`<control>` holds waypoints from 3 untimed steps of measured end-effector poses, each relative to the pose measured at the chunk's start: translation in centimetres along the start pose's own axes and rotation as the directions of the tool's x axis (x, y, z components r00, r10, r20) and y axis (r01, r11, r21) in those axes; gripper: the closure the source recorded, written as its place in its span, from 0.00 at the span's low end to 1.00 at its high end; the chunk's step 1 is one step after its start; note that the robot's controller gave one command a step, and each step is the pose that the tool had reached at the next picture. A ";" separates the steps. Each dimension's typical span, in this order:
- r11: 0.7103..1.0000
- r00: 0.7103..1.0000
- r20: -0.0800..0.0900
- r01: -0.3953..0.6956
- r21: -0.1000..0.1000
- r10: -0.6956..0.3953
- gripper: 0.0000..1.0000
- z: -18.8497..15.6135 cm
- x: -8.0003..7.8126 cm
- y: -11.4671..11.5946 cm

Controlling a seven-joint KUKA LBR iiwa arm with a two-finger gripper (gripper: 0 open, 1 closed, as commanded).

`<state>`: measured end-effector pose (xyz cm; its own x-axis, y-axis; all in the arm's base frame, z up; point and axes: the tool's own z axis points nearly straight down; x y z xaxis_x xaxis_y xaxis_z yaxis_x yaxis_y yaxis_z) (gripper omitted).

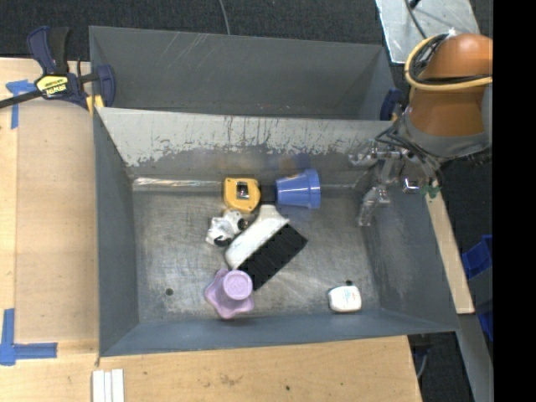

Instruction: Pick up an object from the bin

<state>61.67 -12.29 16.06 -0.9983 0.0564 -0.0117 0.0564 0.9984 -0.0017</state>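
My gripper (369,210) hangs at the right side of the bin, above the sloping right wall, with its metal fingers pointing down and nothing between them. A blue plastic cup (299,189) lies on its side to the left of it, near the back of the floor. A small white oval thing (344,299) rests on the floor in front of the gripper, near the front right corner.
A yellow tape measure (240,193) lies beside the blue cup. A white-and-black brush (266,245), a small black-and-white crumpled thing (222,228) and a lilac cup (229,292) lie in the bin's middle and front. The arm's orange cover sits above the right rim.
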 end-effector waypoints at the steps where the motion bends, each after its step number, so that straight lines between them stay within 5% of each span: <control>1: 1.000 1.000 -0.011 -0.003 -0.001 0.003 0.00 2.9 0.3 5.5; 2: 1.000 1.000 -0.007 0.003 -0.003 -0.003 0.00 3.6 0.3 8.4; 3: 0.983 0.983 0.003 -0.182 0.006 0.182 0.00 6.3 0.7 9.9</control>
<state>61.61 -2.39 9.69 -0.9714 0.2370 -0.0147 0.2371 0.9715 -0.0053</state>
